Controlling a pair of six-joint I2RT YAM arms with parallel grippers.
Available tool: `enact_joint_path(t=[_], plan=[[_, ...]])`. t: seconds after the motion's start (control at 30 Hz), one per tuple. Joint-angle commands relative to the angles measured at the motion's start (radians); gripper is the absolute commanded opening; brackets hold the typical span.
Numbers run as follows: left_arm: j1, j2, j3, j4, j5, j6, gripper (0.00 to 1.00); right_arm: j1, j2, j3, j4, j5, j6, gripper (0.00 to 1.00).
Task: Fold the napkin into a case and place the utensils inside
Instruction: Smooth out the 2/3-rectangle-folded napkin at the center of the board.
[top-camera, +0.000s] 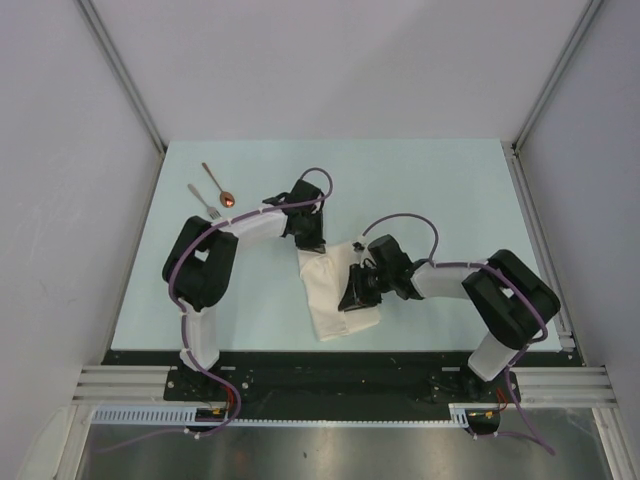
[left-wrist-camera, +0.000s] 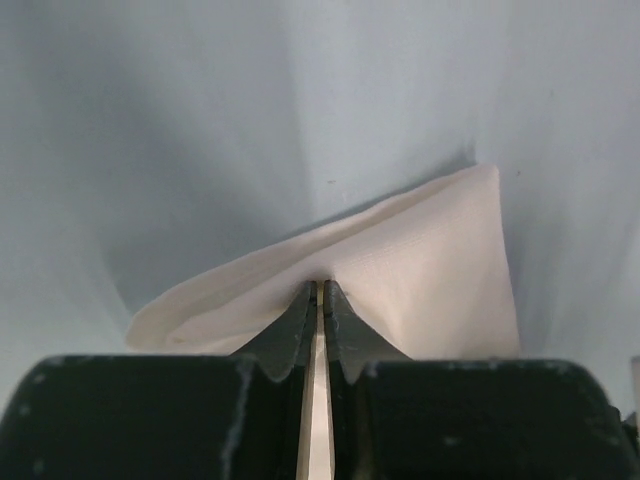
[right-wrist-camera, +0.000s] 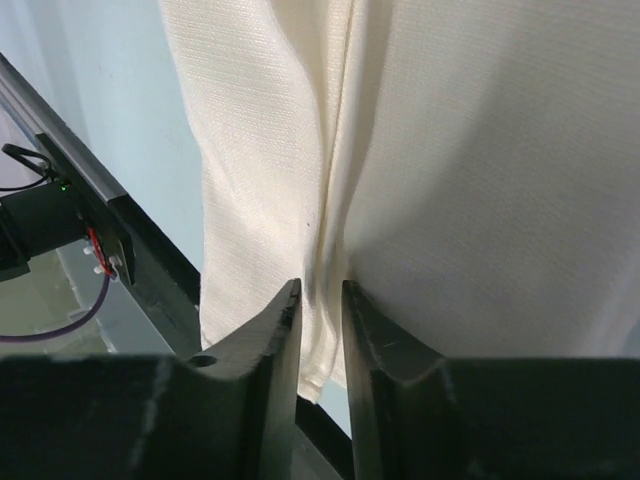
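Folding step: the left gripper (left-wrist-camera: 320, 288) pinches the napkin (left-wrist-camera: 430, 260) at its 12 o'clock edge. The right gripper (right-wrist-camera: 321, 290) has its jaws slightly parted around a fold of it. The next move likely calls for laying that fold flat.

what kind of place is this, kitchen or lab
Likely a robot lab test cell, not a kitchen: a pale table boxed in by plain white panels, a left arm and right arm bolted to a dark base rail at its near edge, with a napkin, fork and spoon laid out.
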Motion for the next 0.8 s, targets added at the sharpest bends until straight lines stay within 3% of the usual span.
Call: enact_joint_path(t=[0.0, 0.17, 0.27, 0.33, 0.43, 0.57, 0.67, 0.7, 0.77], plan=[[0.003, -0.03, -0.031, 0.106, -0.062, -0.07, 0.09, 0.008, -0.076, 0.013, -0.081, 0.069, -0.035, 0.3], [0.003, -0.063, -0.036, 0.094, -0.064, -0.081, 0.09, 0.022, -0.152, 0.052, -0.218, 0.135, -0.069, 0.36], [0.003, -0.147, -0.059, 0.08, -0.078, -0.067, 0.17, 0.034, -0.182, 0.069, -0.239, 0.143, -0.074, 0.39], [0.003, -0.186, -0.059, 0.04, -0.081, -0.056, 0.3, 0.04, -0.185, 0.073, -0.233, 0.129, -0.066, 0.4], [0.003, -0.258, -0.08, 0.002, -0.073, -0.049, 0.34, 0.051, -0.177, 0.078, -0.204, 0.114, -0.048, 0.4], [0.005, -0.33, -0.152, -0.026, -0.061, -0.055, 0.31, 0.072, -0.153, 0.076, -0.16, 0.106, -0.026, 0.39], [0.003, -0.355, -0.206, -0.005, -0.007, -0.07, 0.19, 0.086, -0.134, 0.07, -0.106, 0.08, 0.001, 0.36], [0.003, -0.353, -0.215, 0.003, 0.008, -0.079, 0.09, 0.086, -0.12, 0.066, -0.098, 0.07, 0.009, 0.34], [0.003, -0.333, -0.238, 0.04, 0.071, -0.087, 0.04, 0.092, -0.108, 0.061, -0.037, 0.047, 0.026, 0.28]])
